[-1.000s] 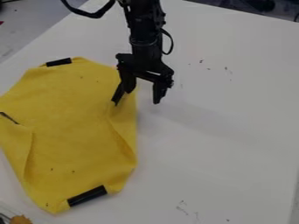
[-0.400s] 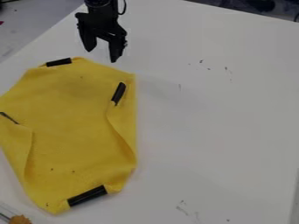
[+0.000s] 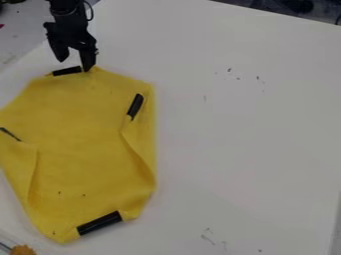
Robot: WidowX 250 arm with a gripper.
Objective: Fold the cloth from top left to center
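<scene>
Our end effector [image 3: 75, 65] is hanging over the far edge of the yellow cloth [image 3: 80, 124], at the upper left of the camera view, with its fingers standing well apart and nothing gripped between them. One fingertip is sitting right by the end of the far black strip [image 3: 66, 71]; whether it is touching the strip or the cloth, we cannot tell. The cloth is lying on the left part of the white counter [image 3: 246, 139], and its far edge, strip included, is resting outward.

As for progress, we are judging the requested fold as not yet begun: that far edge, which we are taking for the top-left one (the wording leaves some room for doubt), is lying well away from the middle. The right-hand side is showing a turned-in flap, with a second black strip [image 3: 135, 106] lying along it, and the lower left is showing another crease, below the left black strip [image 3: 10, 134]. The near black strip [image 3: 100, 223] is lying at the bottom edge, also away from the center.

So everything in this fold is remaining: we are needing to lower onto the far strip, close on it, lift, carry it to the middle and let go. We are watching for a shallow pinch, since the fabric could be slipping free or dragging along whole.
</scene>
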